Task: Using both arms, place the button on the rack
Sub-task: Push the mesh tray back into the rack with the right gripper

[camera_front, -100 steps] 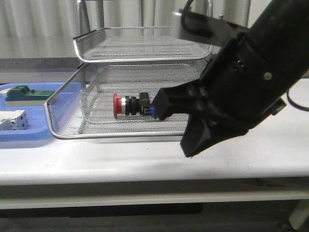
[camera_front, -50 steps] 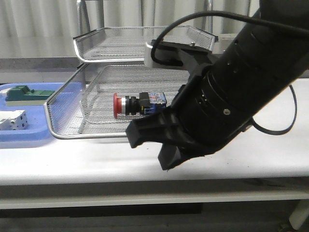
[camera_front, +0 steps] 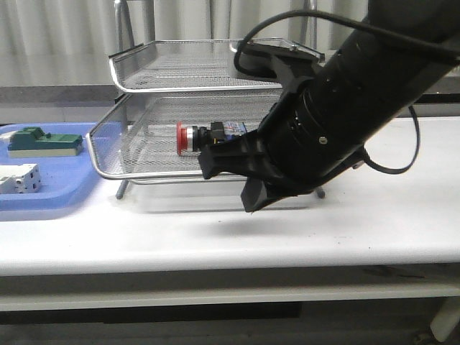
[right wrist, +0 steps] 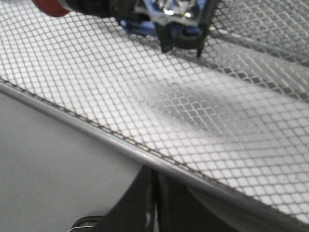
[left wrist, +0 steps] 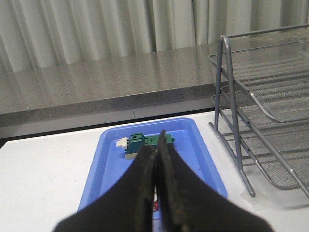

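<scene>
The button point(camera_front: 195, 136) with its red cap, black body and blue rear block lies on its side in the middle sliding tray of the silver wire-mesh rack point(camera_front: 144, 72). My right gripper point(camera_front: 231, 180) is shut and sits at that tray's front chrome rim point(camera_front: 144, 176). In the right wrist view the shut fingertips point(right wrist: 155, 174) are just under the rim point(right wrist: 96, 129), and the button point(right wrist: 159, 9) lies further in on the mesh. My left gripper point(left wrist: 158, 141) is shut and empty, above the blue tray point(left wrist: 108, 164), and does not show in the front view.
The flat blue plastic tray point(camera_front: 50, 205) lies left of the rack and holds a green block point(camera_front: 39, 140) and a white-grey block point(camera_front: 18, 178). The rack's frame legs point(left wrist: 236, 145) stand just right of the blue tray. A grey ledge and curtains are behind.
The middle tray with the button has slid partway back into the rack. My right arm swung left and now sits against the tray's front rim, fingers shut.
</scene>
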You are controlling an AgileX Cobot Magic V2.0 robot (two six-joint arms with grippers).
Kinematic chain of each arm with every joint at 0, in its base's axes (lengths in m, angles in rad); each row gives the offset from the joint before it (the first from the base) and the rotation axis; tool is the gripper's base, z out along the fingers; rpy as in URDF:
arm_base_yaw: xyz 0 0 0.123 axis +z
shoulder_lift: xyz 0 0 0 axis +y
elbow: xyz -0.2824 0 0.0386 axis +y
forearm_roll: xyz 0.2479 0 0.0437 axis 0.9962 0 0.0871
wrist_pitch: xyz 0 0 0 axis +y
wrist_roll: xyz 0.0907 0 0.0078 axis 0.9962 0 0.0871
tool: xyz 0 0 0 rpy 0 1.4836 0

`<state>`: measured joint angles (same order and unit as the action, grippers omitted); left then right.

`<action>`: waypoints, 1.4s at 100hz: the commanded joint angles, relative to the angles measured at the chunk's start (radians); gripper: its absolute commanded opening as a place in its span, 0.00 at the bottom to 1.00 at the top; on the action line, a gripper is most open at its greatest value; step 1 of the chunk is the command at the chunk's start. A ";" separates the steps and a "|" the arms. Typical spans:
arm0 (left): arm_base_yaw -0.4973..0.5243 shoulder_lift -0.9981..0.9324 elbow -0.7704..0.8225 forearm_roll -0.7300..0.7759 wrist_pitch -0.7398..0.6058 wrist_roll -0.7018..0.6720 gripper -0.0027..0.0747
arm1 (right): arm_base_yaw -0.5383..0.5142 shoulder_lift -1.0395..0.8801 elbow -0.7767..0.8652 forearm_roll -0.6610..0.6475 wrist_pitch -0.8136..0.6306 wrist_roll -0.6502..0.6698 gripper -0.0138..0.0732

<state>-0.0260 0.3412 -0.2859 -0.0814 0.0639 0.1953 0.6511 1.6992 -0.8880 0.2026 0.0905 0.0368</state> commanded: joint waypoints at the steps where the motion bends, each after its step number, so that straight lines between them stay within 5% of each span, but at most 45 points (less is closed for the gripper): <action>1: 0.002 0.007 -0.026 -0.009 -0.084 -0.009 0.04 | -0.027 -0.008 -0.075 -0.038 -0.072 -0.012 0.08; 50: 0.002 0.007 -0.026 -0.009 -0.084 -0.009 0.04 | -0.118 0.127 -0.309 -0.076 -0.012 -0.012 0.08; 92: 0.002 0.007 -0.026 -0.009 -0.084 -0.009 0.04 | -0.122 0.096 -0.307 -0.078 0.141 -0.012 0.08; 140: 0.002 0.007 -0.026 -0.009 -0.084 -0.009 0.04 | -0.209 -0.154 -0.216 -0.125 0.223 -0.012 0.08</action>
<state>-0.0260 0.3412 -0.2859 -0.0814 0.0639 0.1953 0.4808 1.6590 -1.1212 0.0985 0.3564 0.0363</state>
